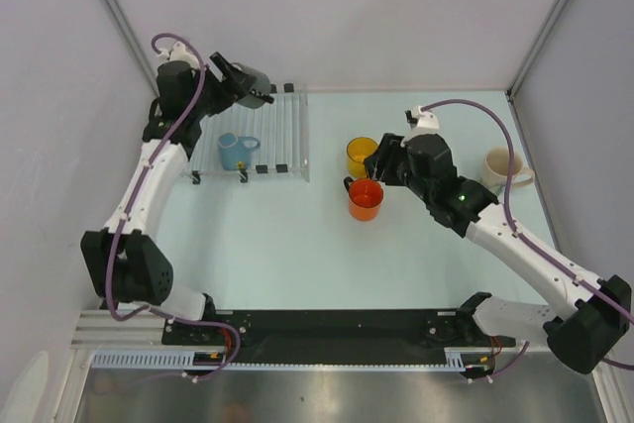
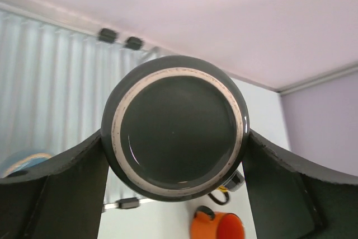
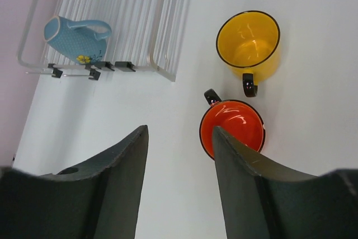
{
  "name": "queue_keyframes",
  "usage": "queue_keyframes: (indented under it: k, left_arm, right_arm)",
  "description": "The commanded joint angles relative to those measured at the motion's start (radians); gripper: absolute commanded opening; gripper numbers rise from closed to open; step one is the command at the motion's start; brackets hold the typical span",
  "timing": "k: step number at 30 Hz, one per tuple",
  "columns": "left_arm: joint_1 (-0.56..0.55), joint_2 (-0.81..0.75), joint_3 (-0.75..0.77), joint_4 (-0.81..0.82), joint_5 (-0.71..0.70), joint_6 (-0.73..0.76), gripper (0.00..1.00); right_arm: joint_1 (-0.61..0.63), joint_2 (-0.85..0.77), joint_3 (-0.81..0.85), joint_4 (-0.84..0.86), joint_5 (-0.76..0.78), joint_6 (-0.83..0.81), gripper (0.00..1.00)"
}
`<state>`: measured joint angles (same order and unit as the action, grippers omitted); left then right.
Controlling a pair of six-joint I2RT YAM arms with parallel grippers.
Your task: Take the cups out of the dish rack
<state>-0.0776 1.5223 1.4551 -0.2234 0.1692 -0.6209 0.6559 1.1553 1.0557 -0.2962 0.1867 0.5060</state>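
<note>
The clear dish rack lies at the back left, with a light blue cup resting in its near part. My left gripper hangs over the rack's far left corner, shut on a dark grey cup. In the left wrist view that cup's base fills the gap and both fingers press its sides. A yellow cup and an orange cup stand on the table at the centre right. My right gripper hovers above them, open, with part of the orange cup's rim in view between its fingers.
A cream cup stands at the far right near the wall. The right wrist view shows the rack, the blue cup, the yellow cup and the orange cup. Enclosure walls close in the left, right and back.
</note>
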Motion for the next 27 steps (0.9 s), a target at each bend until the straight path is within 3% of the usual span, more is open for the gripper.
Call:
queue_keyframes:
  k: [1,4,8,14,17,20,23,27]
  left_arm:
    - [0.007,-0.114,-0.131,0.264,0.232,-0.103,0.00]
    - [0.007,-0.171,-0.260,0.412,0.358,-0.195,0.00]
    - [0.007,-0.244,-0.442,0.692,0.509,-0.377,0.00]
    - [0.001,-0.294,-0.714,1.220,0.657,-0.669,0.01]
    - [-0.005,-0.275,-0.840,1.584,0.691,-0.833,0.00]
    - [-0.048,-0.251,-0.952,1.752,0.710,-0.937,0.00]
    - [-0.092,-0.287,-0.990,1.713,0.716,-0.909,0.00]
    - [-0.149,-0.373,-1.019,1.508,0.711,-0.745,0.00]
  right_arm:
    - [-0.007,-0.074,-0.058,0.126,0.048,0.052,0.54]
    - [-0.038,-0.103,-0.123,0.221,-0.060,0.075,0.55]
    - [-0.093,-0.121,-0.161,0.322,-0.339,0.141,0.64]
    - [-0.217,-0.181,-0.365,0.831,-0.636,0.403,0.66]
    - [-0.251,-0.145,-0.443,1.063,-0.723,0.570,0.66]
    - [-0.249,-0.059,-0.508,1.387,-0.773,0.733,0.65]
    - [-0.224,-0.008,-0.491,1.427,-0.796,0.769,0.65]
    - [-0.151,-0.005,-0.430,1.292,-0.780,0.662,0.65]
